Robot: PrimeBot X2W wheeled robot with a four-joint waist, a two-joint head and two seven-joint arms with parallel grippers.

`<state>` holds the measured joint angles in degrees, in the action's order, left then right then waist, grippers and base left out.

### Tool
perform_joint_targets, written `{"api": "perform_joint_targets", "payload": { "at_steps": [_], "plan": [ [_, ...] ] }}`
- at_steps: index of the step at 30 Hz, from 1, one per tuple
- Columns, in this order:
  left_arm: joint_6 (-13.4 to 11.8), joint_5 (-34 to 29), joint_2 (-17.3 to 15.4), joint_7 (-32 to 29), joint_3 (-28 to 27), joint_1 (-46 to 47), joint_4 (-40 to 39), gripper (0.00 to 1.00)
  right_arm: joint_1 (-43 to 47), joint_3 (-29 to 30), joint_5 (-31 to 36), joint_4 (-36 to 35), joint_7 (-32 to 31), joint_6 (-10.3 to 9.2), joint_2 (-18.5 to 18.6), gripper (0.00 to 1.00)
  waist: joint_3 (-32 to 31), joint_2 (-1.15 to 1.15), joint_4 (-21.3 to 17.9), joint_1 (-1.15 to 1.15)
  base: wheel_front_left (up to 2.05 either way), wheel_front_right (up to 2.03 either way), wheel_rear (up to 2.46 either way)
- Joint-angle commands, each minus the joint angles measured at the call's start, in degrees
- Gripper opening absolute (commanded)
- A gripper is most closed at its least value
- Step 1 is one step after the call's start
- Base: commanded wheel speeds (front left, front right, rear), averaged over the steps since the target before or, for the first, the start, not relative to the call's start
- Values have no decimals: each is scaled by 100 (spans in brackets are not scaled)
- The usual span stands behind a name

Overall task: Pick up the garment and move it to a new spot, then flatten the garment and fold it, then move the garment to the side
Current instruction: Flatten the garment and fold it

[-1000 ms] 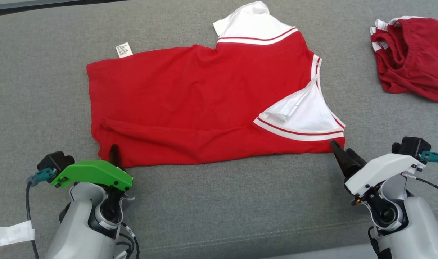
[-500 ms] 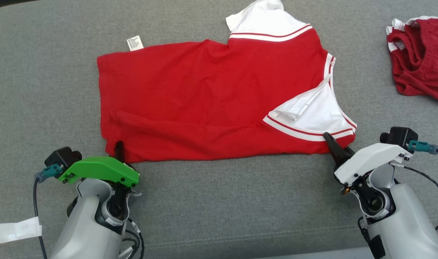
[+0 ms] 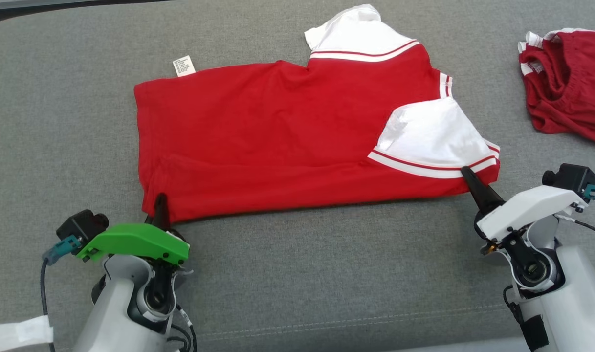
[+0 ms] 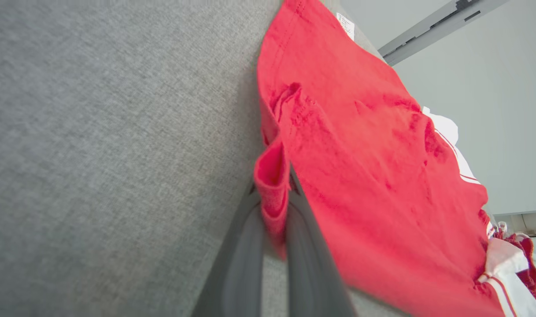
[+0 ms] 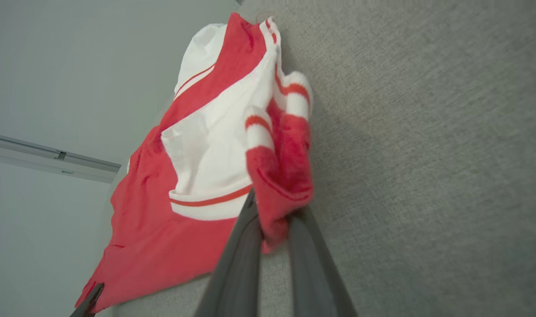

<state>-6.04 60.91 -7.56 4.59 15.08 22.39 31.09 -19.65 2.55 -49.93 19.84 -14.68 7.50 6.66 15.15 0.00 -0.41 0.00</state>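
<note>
The red shirt (image 3: 277, 142) lies spread out in the middle of the gray cloth surface (image 3: 302, 274). Its long side runs left to right, along the near edge. The left pincer (image 3: 160, 203) is pressed together on the shirt's near-left corner, at the hem. The right pincer (image 3: 468, 173) is pressed together on the near-right corner, by the sleeve with the white stripe. So the whole shirt lies away from both pincers, toward the far edge, and its near edge runs between them. I think the next move, letting go of the shirt, depends on both pincers opening together so that edge stays straight. From above you can see the whole shirt, its small white label (image 3: 184, 66) at the far-left corner, and a dark red garment (image 3: 566, 83) well apart near the far-right corner. The left wrist view shows a red fold squeezed between the left pincer's fingers (image 4: 245, 246). The right wrist view shows a bunch of red and white cloth squeezed the same way.
</note>
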Motion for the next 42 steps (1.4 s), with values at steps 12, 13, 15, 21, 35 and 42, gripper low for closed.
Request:
{"api": "perform_joint_targets", "payload": {
  "at_steps": [12,13,15,21,35,42],
  "plan": [
    [-455,68,-66,-12,62,-1535,-1748,0,1011,322,30,-846,-384,-2,52,0,-103,0,55,0,0,0,0],
    [-498,55,-66,-32,89,-1644,-1857,0,1100,364,47,-884,-405,-2,27,0,-108,0,60,0,0,0,0],
    [-575,76,-47,-47,109,-1818,-2006,0,1272,431,73,-974,-448,-1,-28,0,-123,0,82,0,0,0,0],
    [-711,-10,-137,-89,179,-2046,-2096,0,1559,548,198,-1030,-588,-1,-151,0,-173,0,65,0,0,0,0],
    [-842,-379,-584,-349,402,-1782,-1710,100,1425,642,609,-582,-541,-1,-25,100,-302,0,15,0,0,0,0],
    [-866,-951,-1373,-826,696,-1486,-2144,100,1438,759,921,-1131,-899,-1,481,100,-405,0,-20,0,0,0,0]
  ]
}}
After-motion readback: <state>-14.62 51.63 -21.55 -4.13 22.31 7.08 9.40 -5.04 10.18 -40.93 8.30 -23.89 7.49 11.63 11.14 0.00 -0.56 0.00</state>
